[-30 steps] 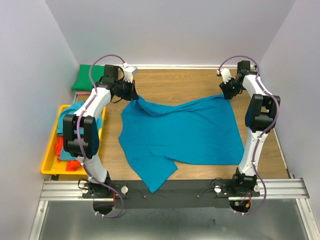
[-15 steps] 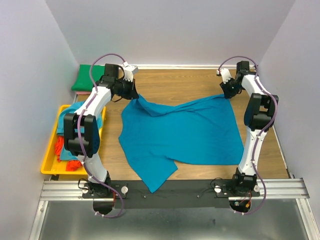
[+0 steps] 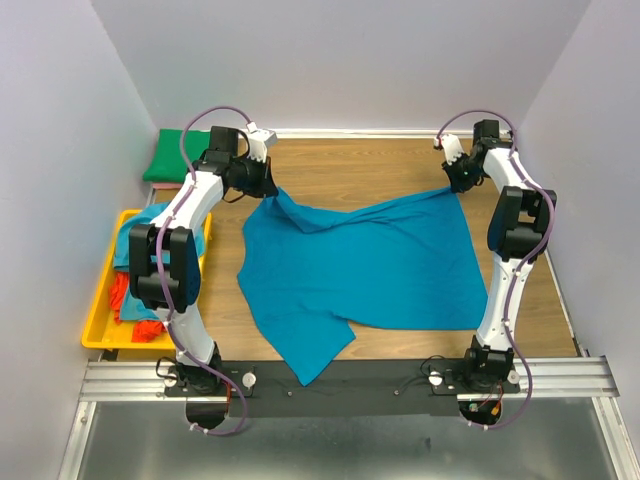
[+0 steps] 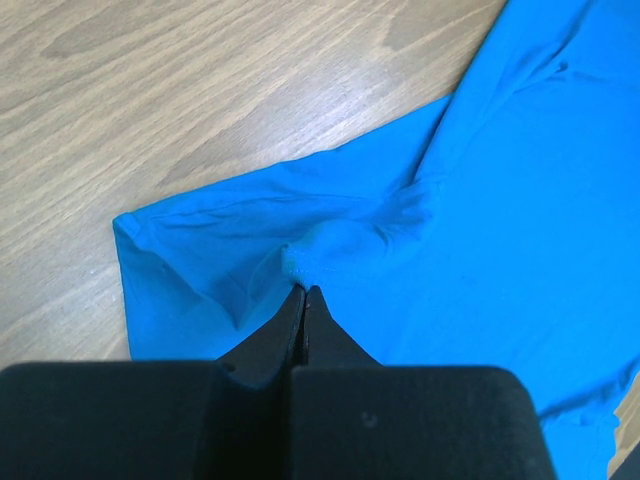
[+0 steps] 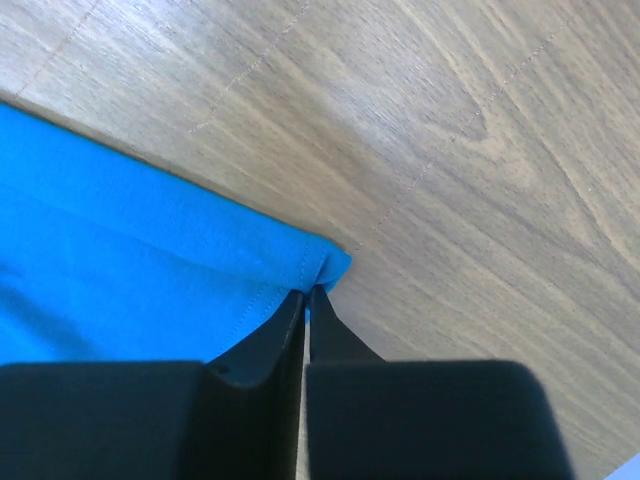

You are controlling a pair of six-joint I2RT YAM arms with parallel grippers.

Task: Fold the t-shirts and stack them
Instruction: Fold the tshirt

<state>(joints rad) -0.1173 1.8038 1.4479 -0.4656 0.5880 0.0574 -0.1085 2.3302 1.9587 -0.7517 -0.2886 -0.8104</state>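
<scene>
A blue t-shirt lies spread on the wooden table, its far edge lifted at both ends. My left gripper is shut on a bunched fold of the shirt at the far left corner; in the left wrist view it pinches the cloth at its tips. My right gripper is shut on the shirt's far right hemmed corner, and in the right wrist view it has its tips meeting on that corner. A sleeve hangs toward the near edge.
A yellow bin at the left holds blue and red clothes. A folded green t-shirt lies at the far left corner. Bare wood lies beyond the shirt. Walls close in on both sides.
My right gripper has moved slightly toward the far wall with its corner. The left gripper and the shirt look almost unchanged.
</scene>
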